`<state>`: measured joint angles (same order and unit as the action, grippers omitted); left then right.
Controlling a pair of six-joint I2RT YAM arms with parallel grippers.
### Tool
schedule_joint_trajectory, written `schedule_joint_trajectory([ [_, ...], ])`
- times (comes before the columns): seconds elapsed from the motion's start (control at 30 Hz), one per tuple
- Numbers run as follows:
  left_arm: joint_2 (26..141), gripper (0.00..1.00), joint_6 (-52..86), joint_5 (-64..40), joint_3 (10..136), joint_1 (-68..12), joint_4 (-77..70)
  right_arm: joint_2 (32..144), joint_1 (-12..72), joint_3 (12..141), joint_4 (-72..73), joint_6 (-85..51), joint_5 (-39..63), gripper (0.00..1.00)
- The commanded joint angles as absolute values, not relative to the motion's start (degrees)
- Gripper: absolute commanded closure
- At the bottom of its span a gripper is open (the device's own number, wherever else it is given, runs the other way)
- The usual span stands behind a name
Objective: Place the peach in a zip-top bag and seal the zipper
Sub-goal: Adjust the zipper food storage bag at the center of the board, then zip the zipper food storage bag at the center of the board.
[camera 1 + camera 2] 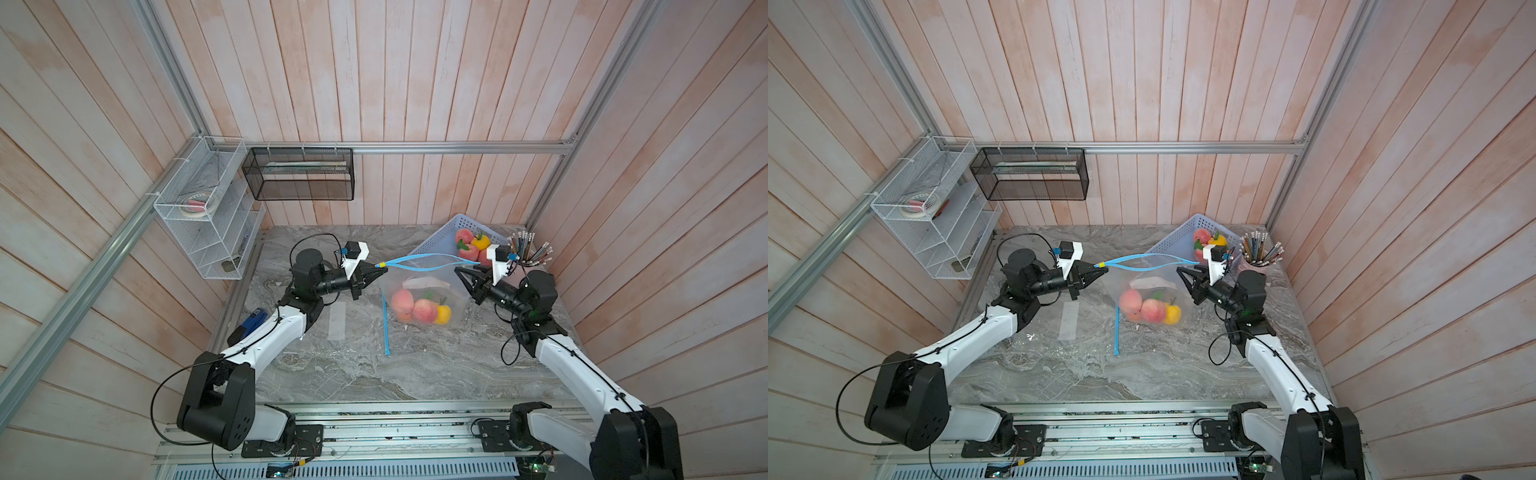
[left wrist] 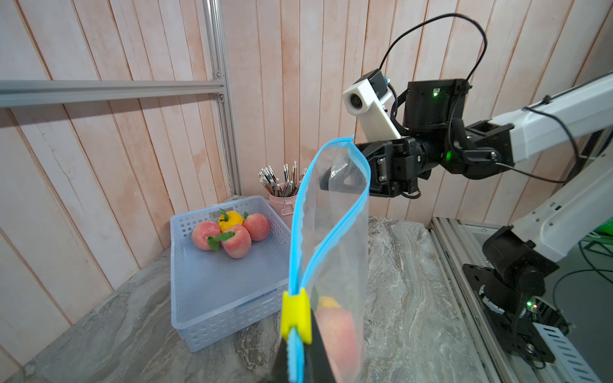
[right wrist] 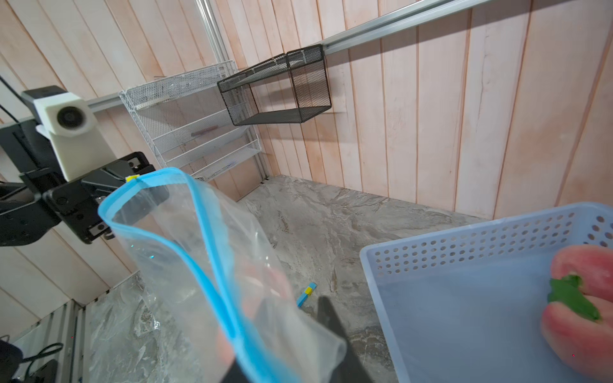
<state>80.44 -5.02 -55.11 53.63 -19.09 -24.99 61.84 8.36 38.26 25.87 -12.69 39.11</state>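
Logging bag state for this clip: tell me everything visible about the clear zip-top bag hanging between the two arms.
The clear soft plastic zip-top bag has a blue zipper track and a yellow slider at one end. Its mouth gapes open, unsealed. The left gripper is shut on the track beside the slider, holding the bag up; the right gripper, fingers apart, sits by the opposite end. Inside lie pink peaches and a yellow fruit, sagging toward the grey marble table.
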Motion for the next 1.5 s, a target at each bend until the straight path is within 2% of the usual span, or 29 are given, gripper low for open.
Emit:
schedule_joint_trajectory([
  [0.0, 78.9, 1.00, -11.5, -54.0, 57.5, -19.2, -13.8, 59.0, 8.1, 41.9, 16.0, -8.5, 31.7, 0.52],
  [0.07, 78.8, 1.00, -13.4, -53.8, 59.6, -19.4, -10.1, 57.5, 8.1, 43.6, 13.2, -7.6, 29.1, 0.41],
  [0.2, 79.0, 1.00, -16.6, -53.4, 62.3, -19.5, -5.5, 55.7, 8.3, 47.8, 9.4, -5.9, 27.1, 0.32],
  [0.33, 79.2, 1.00, -19.8, -53.8, 63.8, -19.7, -2.5, 57.8, 10.3, 54.2, 5.4, -2.2, 29.8, 0.27],
  [0.53, 79.3, 1.00, -24.8, -52.5, 65.5, -20.6, 0.4, 69.3, 18.2, 66.3, -3.8, 10.5, 34.8, 0.27],
  [0.73, 80.3, 1.00, -28.9, -51.2, 68.5, -21.8, 3.7, 79.0, 26.4, 77.4, -11.3, 25.5, 39.0, 0.36],
  [0.97, 80.6, 1.00, -31.2, -49.6, 69.5, -23.0, 5.0, 85.7, 28.5, 86.1, -18.0, 32.7, 43.6, 0.46],
  [1.17, 80.4, 1.00, -31.2, -48.7, 69.5, -23.3, 4.4, 88.2, 30.0, 90.0, -21.9, 35.0, 45.2, 0.46],
  [1.37, 80.0, 1.00, -31.0, -48.0, 68.8, -23.3, 3.4, 88.3, 30.6, 91.2, -21.3, 33.0, 47.2, 0.36],
  [1.47, 79.9, 1.00, -31.0, -48.1, 68.9, -23.4, 3.3, 88.9, 31.1, 92.1, -22.3, 33.4, 46.5, 0.34],
])
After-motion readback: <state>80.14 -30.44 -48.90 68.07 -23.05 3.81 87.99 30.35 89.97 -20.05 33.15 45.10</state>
